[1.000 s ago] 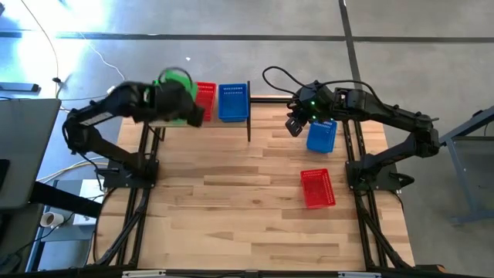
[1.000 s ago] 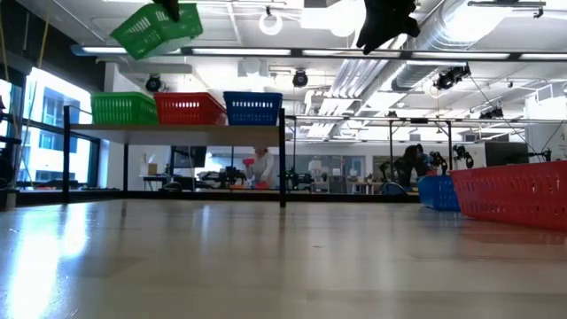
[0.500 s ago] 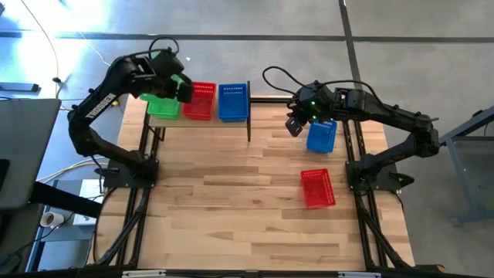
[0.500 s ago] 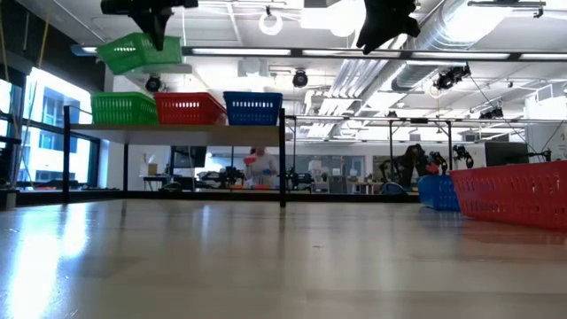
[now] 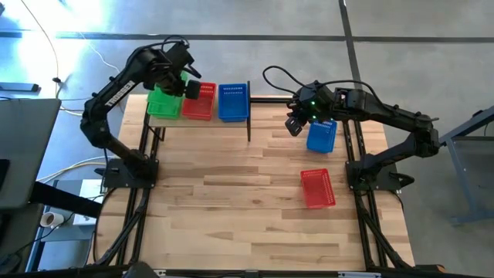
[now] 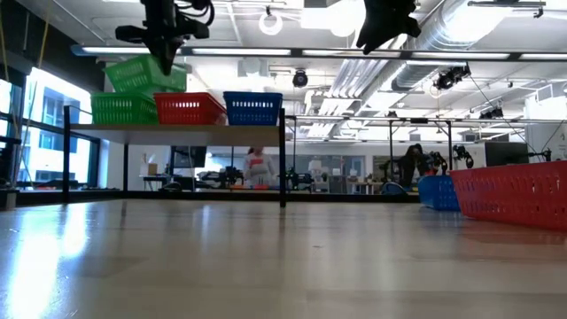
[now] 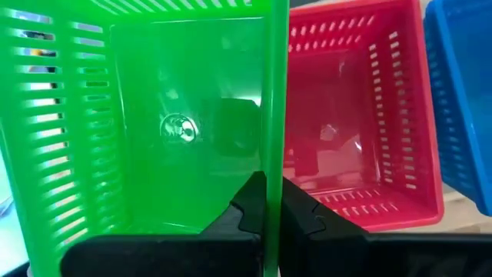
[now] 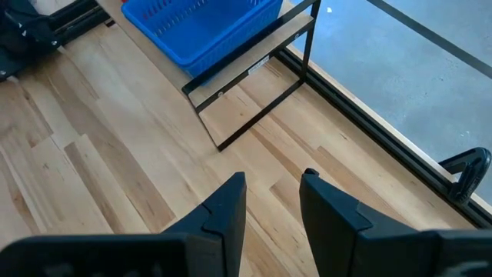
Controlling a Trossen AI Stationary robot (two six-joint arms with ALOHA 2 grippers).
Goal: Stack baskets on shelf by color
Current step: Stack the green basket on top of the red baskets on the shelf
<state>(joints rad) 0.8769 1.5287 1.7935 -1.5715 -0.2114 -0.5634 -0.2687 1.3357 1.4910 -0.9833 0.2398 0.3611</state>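
Covering most of the high view, the wooden table (image 5: 255,201) carries the shelf (image 5: 253,101) at its far edge, on the left arm's side. The shelf is a raised plank on black posts, and three baskets stand on it in a row: a green shelf basket (image 6: 123,108) at the outer end, a red shelf basket (image 5: 201,100) in the middle and a blue shelf basket (image 5: 233,102) at the inner end.

The left arm reaches over the green end of the shelf. The left gripper (image 7: 266,201) has its jaws fully closed on the wall of a held green basket (image 6: 142,75); in the left wrist view the thin green wall passes between the two dark fingers. In the low view this basket hangs tilted, just above the green shelf basket, and I cannot tell if they touch.

The right gripper (image 8: 271,201) hovers above the table beside the shelf's inner post, jaws partly open and holding nothing.

On the table, a blue table basket (image 5: 322,137) lies just beside the right gripper, and a red table basket (image 5: 317,188) lies nearer to the front, apart from it
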